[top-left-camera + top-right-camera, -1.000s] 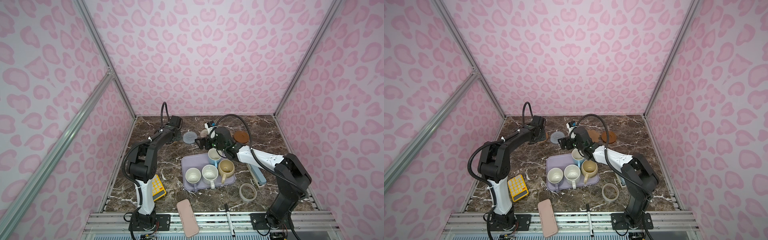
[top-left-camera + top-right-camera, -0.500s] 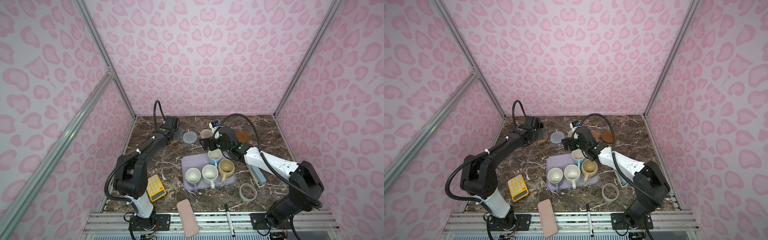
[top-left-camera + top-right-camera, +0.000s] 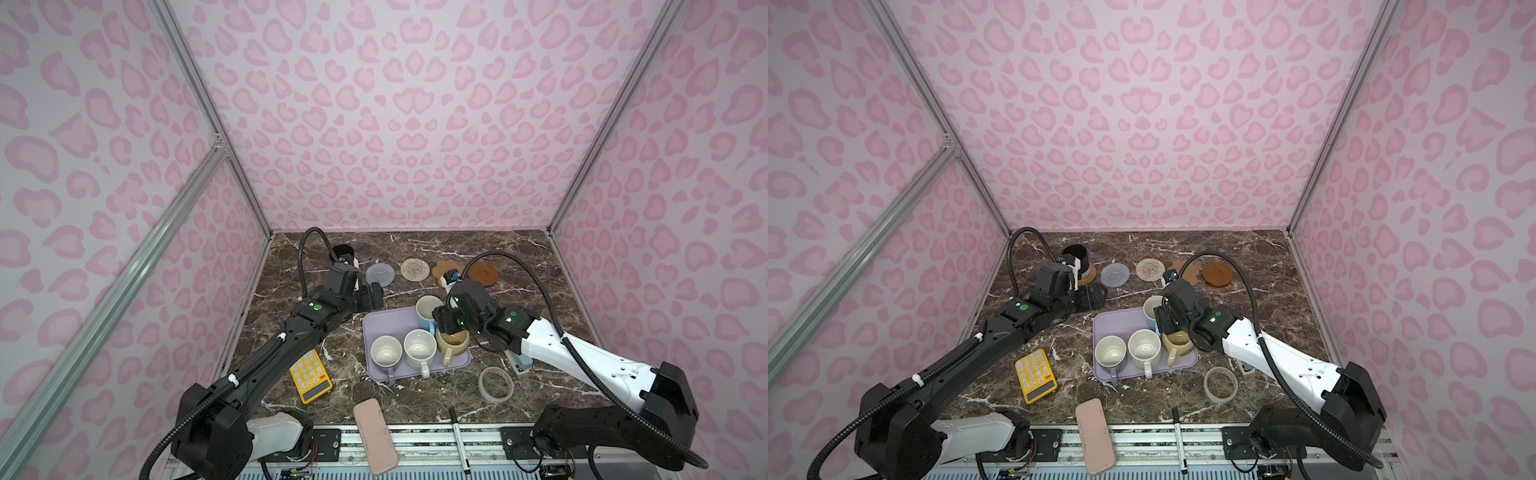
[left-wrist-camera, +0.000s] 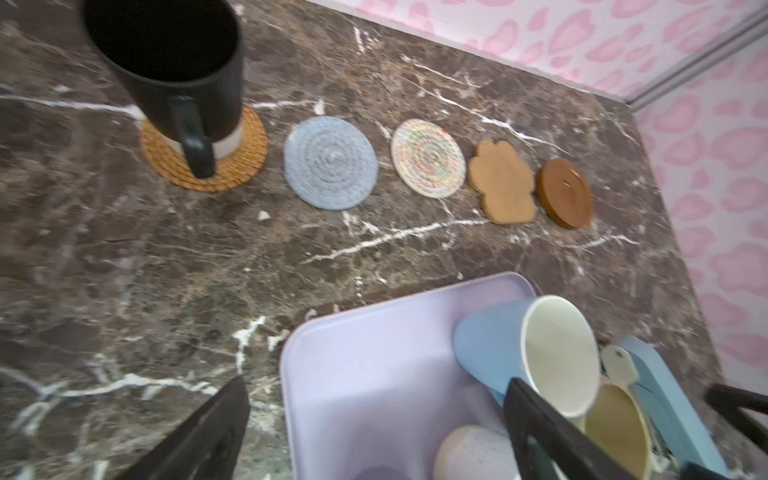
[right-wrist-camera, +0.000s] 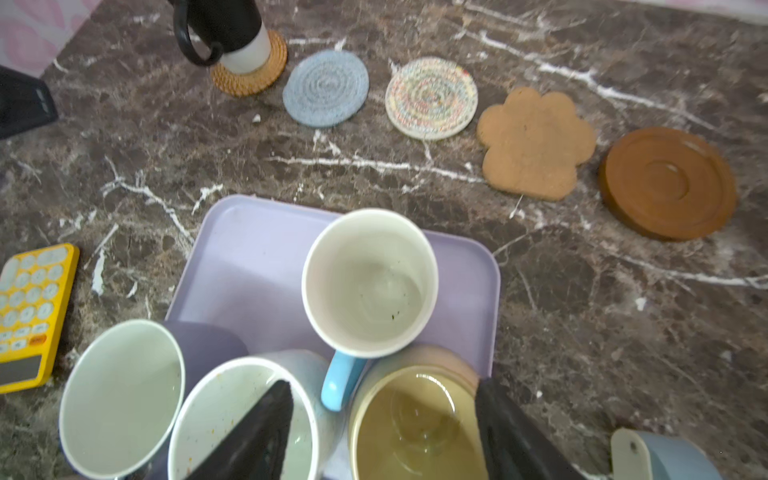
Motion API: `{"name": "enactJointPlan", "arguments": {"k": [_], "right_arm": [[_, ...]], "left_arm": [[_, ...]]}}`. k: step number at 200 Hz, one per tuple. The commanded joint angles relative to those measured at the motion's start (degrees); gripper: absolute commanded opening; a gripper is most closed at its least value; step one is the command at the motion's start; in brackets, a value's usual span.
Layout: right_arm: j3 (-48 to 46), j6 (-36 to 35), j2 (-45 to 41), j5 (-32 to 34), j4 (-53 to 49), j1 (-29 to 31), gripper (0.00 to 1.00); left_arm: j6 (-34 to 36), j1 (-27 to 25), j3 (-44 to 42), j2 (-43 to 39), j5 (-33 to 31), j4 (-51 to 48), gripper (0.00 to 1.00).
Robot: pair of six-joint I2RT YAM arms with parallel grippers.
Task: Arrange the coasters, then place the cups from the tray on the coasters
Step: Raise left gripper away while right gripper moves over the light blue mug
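Note:
Five coasters lie in a row at the back. The black cup [image 3: 343, 251] stands on the orange woven coaster [image 3: 1088, 274]. The grey-blue [image 3: 380, 274], cream [image 3: 414, 269], paw-shaped [image 3: 446, 267] and brown disc [image 3: 483, 273] coasters are bare. The lavender tray [image 3: 374, 332] holds the light blue [image 3: 428, 311], lavender [image 3: 386, 351], white speckled [image 3: 419, 345] and beige [image 3: 453, 343] cups. My left gripper [image 4: 376, 390] hangs open and empty over the tray's back left corner. My right gripper [image 5: 384, 388] is open above the speckled and beige cups, with nothing between its fingers.
A yellow calculator [image 3: 311, 376] lies left of the tray. A tape ring [image 3: 495, 384] and a blue stapler-like object [image 3: 519, 361] lie to its right. A pink case [image 3: 375, 441] and a pen [image 3: 459, 438] rest at the front edge. Walls close in on three sides.
My left gripper opened, let go of the black cup on the orange coaster, and drew back toward the tray. My right gripper came forward from the coasters over the tray cups, its jaws narrowing.

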Motion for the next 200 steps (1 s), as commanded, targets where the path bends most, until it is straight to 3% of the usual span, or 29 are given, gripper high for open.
{"name": "enactJointPlan", "arguments": {"k": [1, 18, 69, 113, 153, 200], "right_arm": [[-0.82, 0.7, 0.54, -1.97, -0.21, 0.61, 0.59], [-0.54, 0.54, 2.48, -3.78, 0.2, 0.89, 0.51], [1.41, 0.17, 8.89, -7.64, 1.23, 0.91, 0.41], [2.71, 0.9, 11.34, -5.53, 0.53, 0.97, 0.3], [3.22, 1.55, 12.41, -5.41, 1.21, 0.89, 0.25], [4.46, 2.57, 14.16, -3.26, 0.28, 0.95, 0.25]], "left_arm": [[-2.04, -2.74, -2.66, -1.47, 7.5, 6.33, 0.97], [-2.47, -4.43, -3.24, -2.01, 7.86, 6.78, 0.97], [-4.16, -5.34, -5.15, -2.5, 7.95, 9.34, 0.97], [-4.67, -5.65, -5.55, -1.7, 8.08, 10.87, 0.97], [-5.18, -5.95, -5.82, -0.84, 8.29, 12.3, 0.97], [-5.38, -6.08, -5.64, -0.84, 7.76, 12.26, 0.97]]}}
